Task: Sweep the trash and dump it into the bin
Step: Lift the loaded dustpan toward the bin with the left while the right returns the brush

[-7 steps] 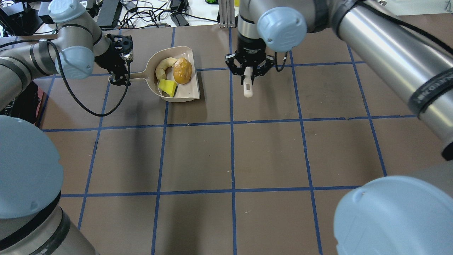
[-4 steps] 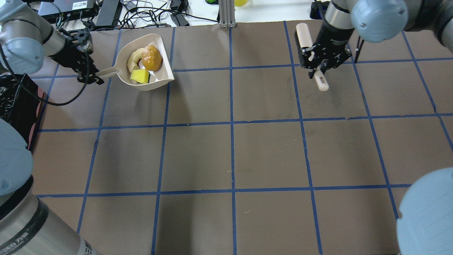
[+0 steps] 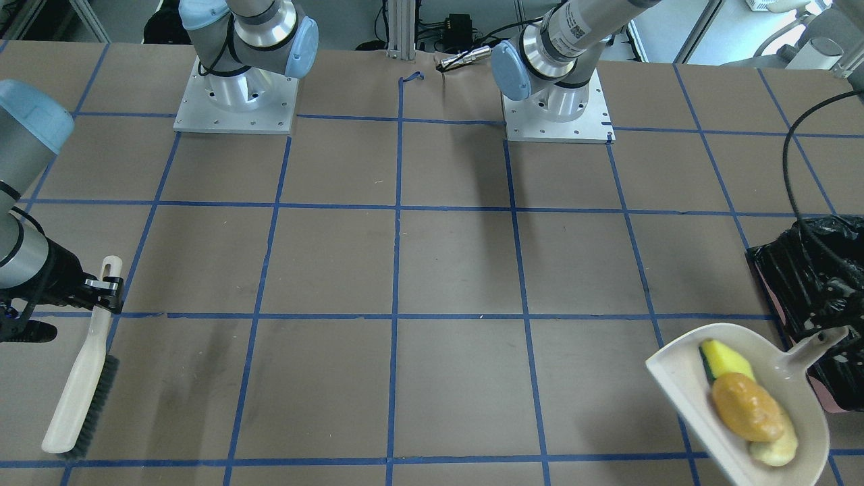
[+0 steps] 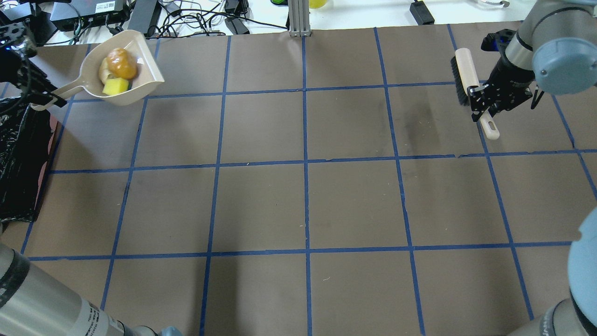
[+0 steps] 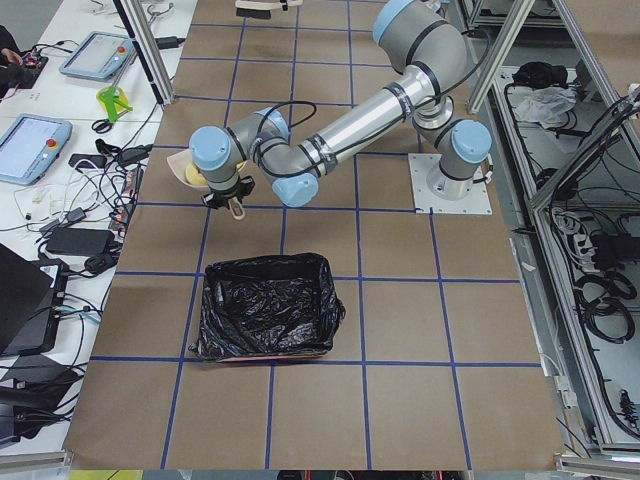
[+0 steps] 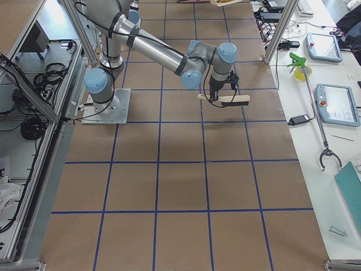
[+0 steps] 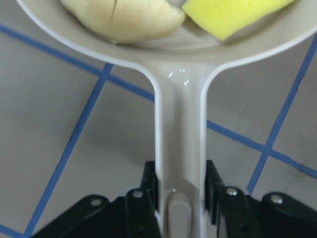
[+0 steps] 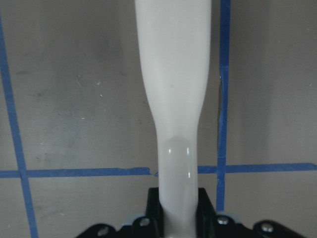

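Observation:
A beige dustpan (image 4: 148, 82) hangs above the table's far left corner, beside the far end of the bin (image 4: 21, 158), a pink container lined with a black bag. In the pan lie the golden-brown lump (image 4: 122, 63), the yellow sponge wedge (image 4: 116, 86) and the cream slice (image 4: 103, 72). My left gripper (image 4: 39, 95) is shut on the pan's handle (image 7: 181, 139). My right gripper (image 4: 485, 100) is shut on the handle of a cream hand brush (image 4: 464, 70) at the far right. The front view shows the pan (image 3: 682, 378) next to the bin (image 3: 820, 283).
Cables and power bricks (image 4: 186, 18) lie past the table's far edge, with an aluminium post (image 4: 298, 18) in the middle. The arm bases (image 3: 236, 94) (image 3: 557, 101) stand on the robot's side. Blue tape lines grid the brown table.
My left arm has carried the loaded dustpan left and toward the far corner, next to the bin. My right arm has carried the brush to the far right.

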